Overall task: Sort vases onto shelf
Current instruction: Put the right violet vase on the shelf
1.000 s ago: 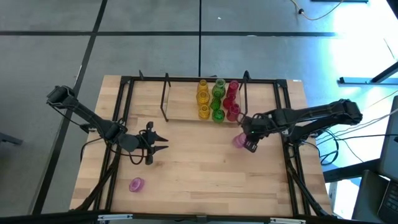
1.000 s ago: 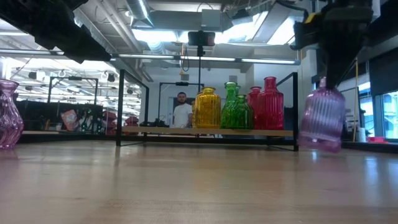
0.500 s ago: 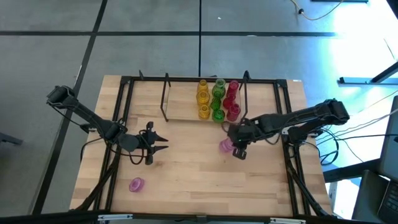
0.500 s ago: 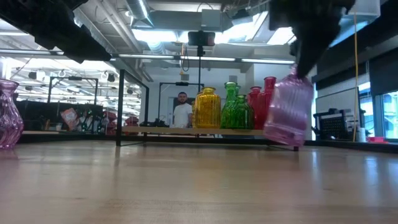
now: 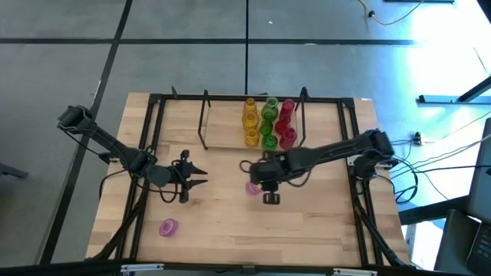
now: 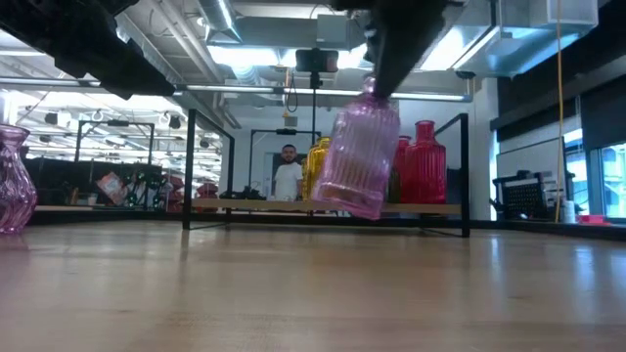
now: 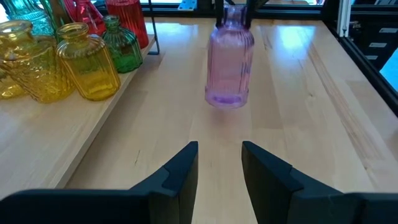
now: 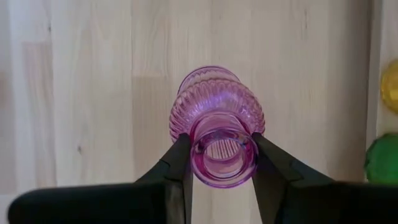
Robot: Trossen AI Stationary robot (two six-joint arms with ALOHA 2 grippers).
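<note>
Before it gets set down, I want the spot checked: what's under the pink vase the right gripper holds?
Under the pink vase, held off the surface by the right gripper, only bare wooden tabletop shows. In the right wrist view, the vase's body covers the patch directly beneath.

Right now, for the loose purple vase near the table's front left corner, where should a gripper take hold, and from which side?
Probably the neck, from above. The purple vase stands upright in the low view, with a wide body below a narrower neck and flared rim that fingers could close under. The right gripper holds the ribbed pink vase that way. The left gripper waits open nearby.
</note>
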